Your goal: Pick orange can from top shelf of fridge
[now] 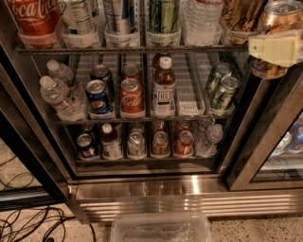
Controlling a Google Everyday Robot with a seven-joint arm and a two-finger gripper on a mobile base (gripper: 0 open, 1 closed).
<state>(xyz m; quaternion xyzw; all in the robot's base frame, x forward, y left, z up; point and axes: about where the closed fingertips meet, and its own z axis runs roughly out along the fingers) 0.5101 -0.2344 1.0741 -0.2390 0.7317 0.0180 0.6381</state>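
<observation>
The orange can (282, 21), orange-gold with a silver pull-tab lid, is at the top right, in front of the fridge's right door frame. My gripper (276, 50) is shut on it, with a cream finger (279, 49) lying across the can's front. The can is off the top shelf (132, 48), a grey wire rack with clear cup trays. A similar gold-brown streaked can (241, 14) still stands at that shelf's right end. The fridge (189, 194) stands open, with a steel base.
On the top shelf stand a red Coca-Cola can (35, 16), a green can (163, 14) and a water bottle (201, 14). Lower racks hold several cans and bottles. The right door frame (265, 137) is near the gripper. A clear plastic bin (161, 229) and cables (28, 222) lie on the floor.
</observation>
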